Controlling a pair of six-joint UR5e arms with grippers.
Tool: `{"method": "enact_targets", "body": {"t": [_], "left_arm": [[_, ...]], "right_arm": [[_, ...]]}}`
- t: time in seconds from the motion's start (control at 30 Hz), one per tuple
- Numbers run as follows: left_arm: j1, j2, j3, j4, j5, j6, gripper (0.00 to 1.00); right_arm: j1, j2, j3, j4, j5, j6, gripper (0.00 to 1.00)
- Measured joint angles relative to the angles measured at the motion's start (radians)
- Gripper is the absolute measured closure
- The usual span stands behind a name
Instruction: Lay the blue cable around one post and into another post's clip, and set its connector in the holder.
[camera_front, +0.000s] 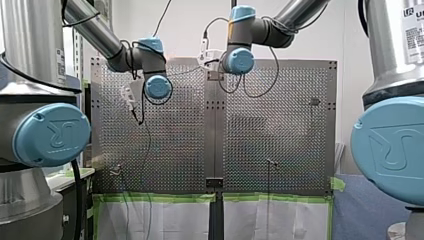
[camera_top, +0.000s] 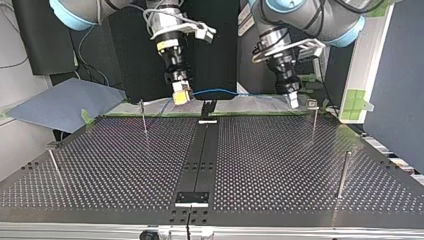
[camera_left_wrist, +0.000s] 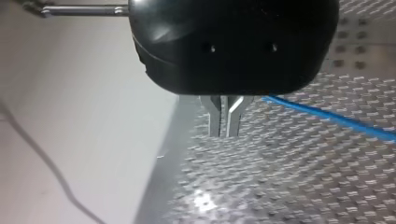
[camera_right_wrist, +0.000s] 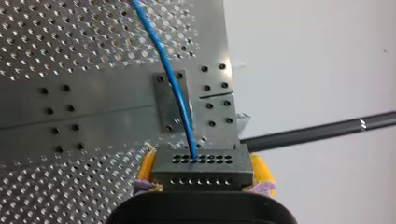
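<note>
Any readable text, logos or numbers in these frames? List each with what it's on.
"UR" logo: on my left arm's cap.
"UR" logo: on my right arm's cap.
"UR" mark, then "UN" cut off: on the label on my right arm; fine print below too small to read.
Wrist and top views: none.

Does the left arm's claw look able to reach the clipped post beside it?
Probably yes: the left claw hangs close beside the clipped post, nothing between them, though the blue cable it grips ends in the connector held by the right claw.
</note>
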Motion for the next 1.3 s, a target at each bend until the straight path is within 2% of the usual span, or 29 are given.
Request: {"method": "enact_targets", "body": {"t": [0.23,0.53,0.83,0.87,1.13,1.3], "left_arm": [[0.063,0.064,0.056,-0.063,0.06,-0.04,0.91],[0.138,0.138,0.098,-0.138,0.134,-0.097,0.91],[0.214,0.211,0.145,-0.214,0.21,-0.125,0.91],[0.223,0.216,0.147,-0.223,0.219,-0.126,0.93],[0.29,0.22,0.153,-0.285,0.287,-0.15,0.93],[0.327,0.195,0.154,-0.286,0.324,-0.156,0.93]], "right_arm": [[0.0,0.055,-0.057,0.037,-0.042,-0.012,1.0],[-0.001,0.108,-0.133,0.047,-0.086,-0.014,1.0],[0.009,0.166,-0.21,0.07,-0.124,-0.015,1.0],[0.011,0.17,-0.218,0.071,-0.126,-0.015,1.0],[0.025,0.19,-0.287,0.093,-0.145,-0.015,1.0],[0.034,0.196,-0.326,0.103,-0.154,-0.015,1.0]]}}
